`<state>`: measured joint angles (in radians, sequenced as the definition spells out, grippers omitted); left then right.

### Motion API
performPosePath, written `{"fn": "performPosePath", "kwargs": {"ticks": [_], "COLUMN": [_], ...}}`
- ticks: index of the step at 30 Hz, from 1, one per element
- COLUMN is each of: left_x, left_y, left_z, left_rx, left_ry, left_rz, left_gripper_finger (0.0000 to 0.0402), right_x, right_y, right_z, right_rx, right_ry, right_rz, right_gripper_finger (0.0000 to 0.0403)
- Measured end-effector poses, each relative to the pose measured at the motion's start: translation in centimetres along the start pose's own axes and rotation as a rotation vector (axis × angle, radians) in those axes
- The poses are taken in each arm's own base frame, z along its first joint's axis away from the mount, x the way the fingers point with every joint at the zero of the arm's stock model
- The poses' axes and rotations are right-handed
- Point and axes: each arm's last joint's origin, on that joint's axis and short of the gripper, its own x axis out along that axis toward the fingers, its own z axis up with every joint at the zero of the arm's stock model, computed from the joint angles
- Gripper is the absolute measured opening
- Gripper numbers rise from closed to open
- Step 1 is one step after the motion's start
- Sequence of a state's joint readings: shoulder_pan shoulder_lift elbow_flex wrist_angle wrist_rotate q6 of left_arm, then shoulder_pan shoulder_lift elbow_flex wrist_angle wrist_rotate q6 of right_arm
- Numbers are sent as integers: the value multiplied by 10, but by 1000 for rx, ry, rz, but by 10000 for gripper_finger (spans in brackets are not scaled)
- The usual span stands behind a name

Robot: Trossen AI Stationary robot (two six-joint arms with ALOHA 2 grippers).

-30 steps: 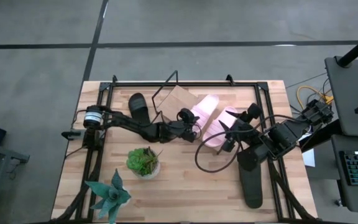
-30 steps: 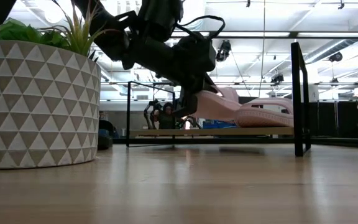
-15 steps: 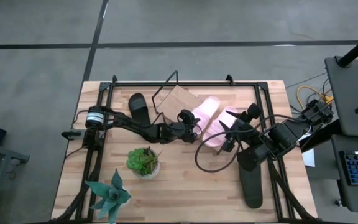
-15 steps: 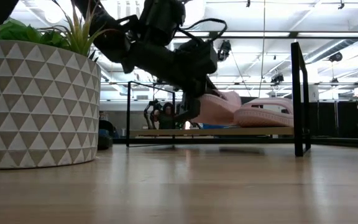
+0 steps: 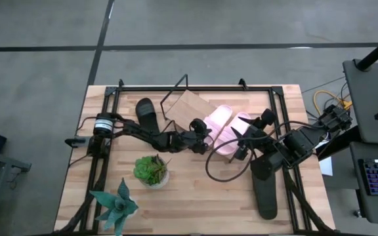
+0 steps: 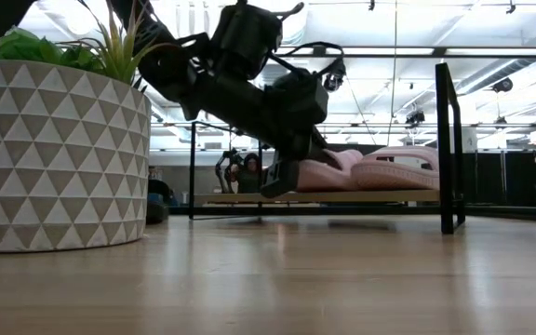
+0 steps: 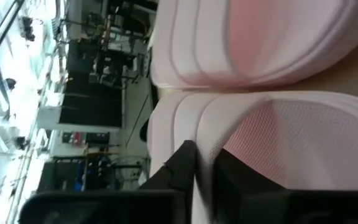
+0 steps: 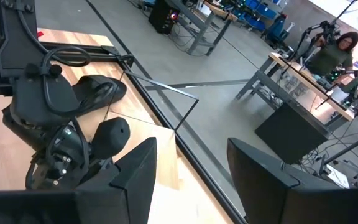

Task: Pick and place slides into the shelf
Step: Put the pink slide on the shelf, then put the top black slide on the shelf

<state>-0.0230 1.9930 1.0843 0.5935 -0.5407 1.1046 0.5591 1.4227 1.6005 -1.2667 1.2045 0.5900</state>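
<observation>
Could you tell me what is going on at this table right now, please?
The left gripper is shut on a pale pink slide, setting it on the slanted shelf beside the other pink slide. One black slide lies on the table left of the shelf, and another lies near the right edge. The right gripper is open and holds nothing, close to the pink pair.

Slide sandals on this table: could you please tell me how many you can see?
4. Two pale pink slide sandals lie side by side on the slanted light-wood shelf: one at the left gripper, one beside it. One black sandal left of the shelf, one near the table's right edge.
</observation>
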Motion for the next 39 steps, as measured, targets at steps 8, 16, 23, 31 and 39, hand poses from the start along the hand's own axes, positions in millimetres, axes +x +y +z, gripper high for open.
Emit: {"fn": "performPosePath", "kwargs": {"ticks": [8,16,23,31,39], "left_x": [0,-8,-30,-84,-158], "left_y": [0,11,30,78,139], "left_z": [1,5,10,21,17], "left_rx": [-49,-141,-259,-484,-767], "left_ry": [-28,-44,-112,-314,-531], "left_rz": [-21,-28,-210,-406,-531], "left_gripper_finger": [114,222,266,267,267], "right_x": [0,0,0,0,0], "right_y": [0,0,0,0,2], "right_z": [0,0,0,0,-1], "right_rx": [0,0,-6,-7,-2], "right_ry": [2,2,4,10,43], "right_rz": [2,3,6,14,67], "right_gripper_finger": [187,187,187,187,187]}}
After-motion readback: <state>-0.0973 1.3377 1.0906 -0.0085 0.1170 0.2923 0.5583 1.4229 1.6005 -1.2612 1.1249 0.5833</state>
